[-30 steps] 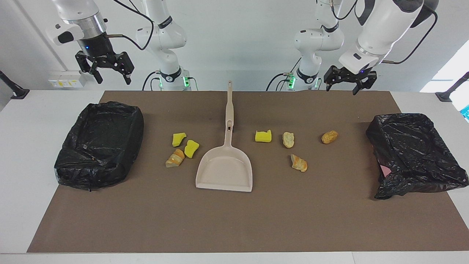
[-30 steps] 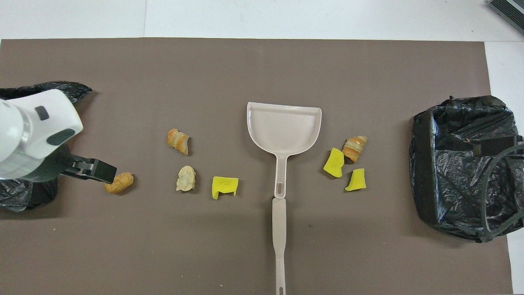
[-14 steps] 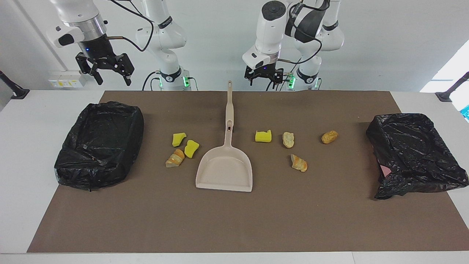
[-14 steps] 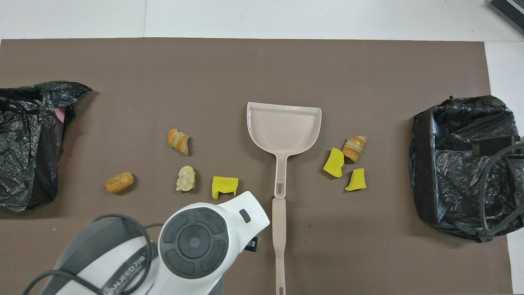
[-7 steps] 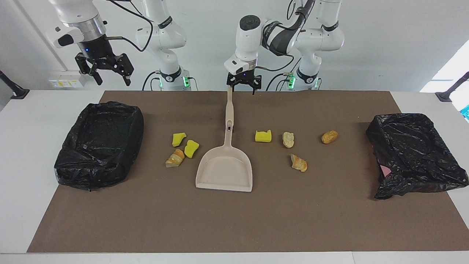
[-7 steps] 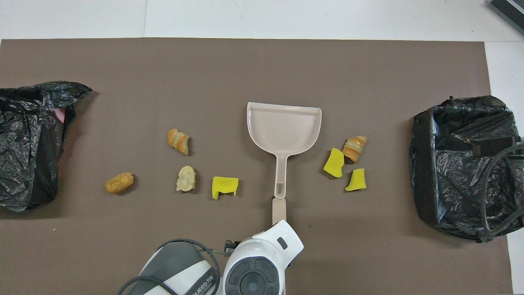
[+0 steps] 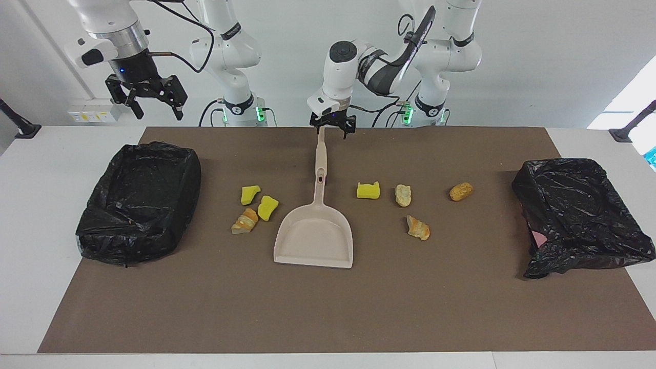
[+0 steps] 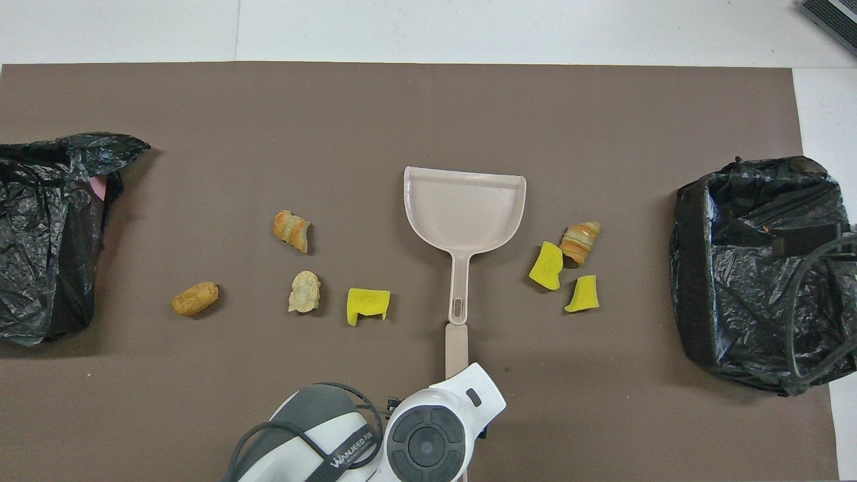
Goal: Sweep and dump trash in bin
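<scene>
The beige dustpan [image 7: 313, 238] lies flat mid-mat, its long handle [image 7: 320, 164] pointing toward the robots; it also shows in the overhead view [image 8: 464, 207]. My left gripper [image 7: 330, 131] is open and low at the handle's end, fingers spread above its tip. From above, the left wrist [image 8: 428, 442] hides that end. Trash lies on both sides of the pan: yellow sponge chunks [image 7: 250, 194] [image 7: 267, 207] [image 7: 368, 190] and bread pieces [image 7: 245, 221] [image 7: 403, 195] [image 7: 418, 228] [image 7: 461, 191]. My right gripper [image 7: 148, 97] waits open, high over the table's edge.
Two bins lined with black bags stand on the brown mat [image 7: 328, 312]: one at the right arm's end [image 7: 141, 200], one at the left arm's end [image 7: 579, 212]. Both show in the overhead view [image 8: 756, 268] [image 8: 40, 234].
My left arm has swung from near the bin at its end across to the dustpan handle's end and come down to just above it. The right gripper, the pan and the trash have not moved.
</scene>
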`<state>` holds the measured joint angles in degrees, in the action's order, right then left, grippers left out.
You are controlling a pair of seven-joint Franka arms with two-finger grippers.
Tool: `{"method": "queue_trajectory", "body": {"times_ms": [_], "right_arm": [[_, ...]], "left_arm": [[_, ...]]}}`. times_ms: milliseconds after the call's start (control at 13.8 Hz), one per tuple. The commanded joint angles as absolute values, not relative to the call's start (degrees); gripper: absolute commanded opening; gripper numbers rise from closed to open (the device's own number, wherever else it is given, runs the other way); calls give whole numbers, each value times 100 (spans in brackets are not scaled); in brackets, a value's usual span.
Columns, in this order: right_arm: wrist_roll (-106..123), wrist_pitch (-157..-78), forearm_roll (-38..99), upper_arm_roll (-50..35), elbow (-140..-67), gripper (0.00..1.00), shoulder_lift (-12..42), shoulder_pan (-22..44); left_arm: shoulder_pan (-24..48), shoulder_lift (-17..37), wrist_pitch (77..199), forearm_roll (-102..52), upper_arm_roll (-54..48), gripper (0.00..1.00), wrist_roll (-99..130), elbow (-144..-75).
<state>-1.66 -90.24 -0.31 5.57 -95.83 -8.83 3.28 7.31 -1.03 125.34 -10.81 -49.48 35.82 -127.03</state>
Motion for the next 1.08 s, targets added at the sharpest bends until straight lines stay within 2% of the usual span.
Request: {"method": "queue_trajectory", "body": {"times_ms": [0, 506, 651, 868, 1012], "right_arm": [[70, -9027, -9, 527, -9633, 100, -914, 229], [211, -8991, 0, 545, -9633, 100, -923, 220], [211, -8991, 0, 545, -9633, 100, -923, 220], [211, -8982, -9, 545, -9633, 100, -923, 220], [211, -8982, 0, 545, -9633, 100, -923, 220]], "left_arm": [[887, 78, 12753, -1151, -4966, 100, 3656, -12788], [1283, 219, 12709, -898, -4975, 100, 4130, -12814], [1292, 368, 12726, -695, -4983, 100, 4262, -12814], [1406, 877, 12858, 5, -4983, 100, 4884, -12735], [1415, 923, 12841, 167, -4992, 100, 4931, -12666]]}}
